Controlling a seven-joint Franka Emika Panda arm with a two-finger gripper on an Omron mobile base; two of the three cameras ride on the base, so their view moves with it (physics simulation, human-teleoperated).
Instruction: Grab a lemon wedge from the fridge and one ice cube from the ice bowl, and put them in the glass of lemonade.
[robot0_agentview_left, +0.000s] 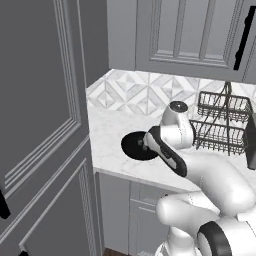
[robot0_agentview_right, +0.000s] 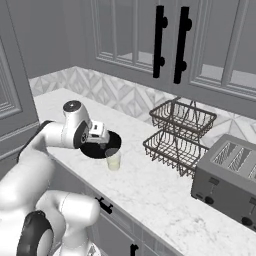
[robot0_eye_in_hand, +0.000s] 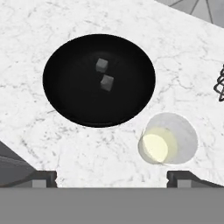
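Hand view: ice bowl (robot0_eye_in_hand: 57, 100) holds two ice cubes (robot0_eye_in_hand: 104, 74) beside glass of lemonade (robot0_eye_in_hand: 168, 138).

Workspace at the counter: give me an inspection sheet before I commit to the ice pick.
Surface: white marble counter, dry, unmarked.
Job's things: ice bowl holds two ice cubes near its centre; glass of lemonade upright beside the bowl, apart from it; no lemon wedge seen.
Clutter: wire dish rack, toaster.
Grippers: gripper open, empty, above the bowl and glass.
Cables: nothing seen.
Surroundings: grey panelled cabinets, patterned backsplash.
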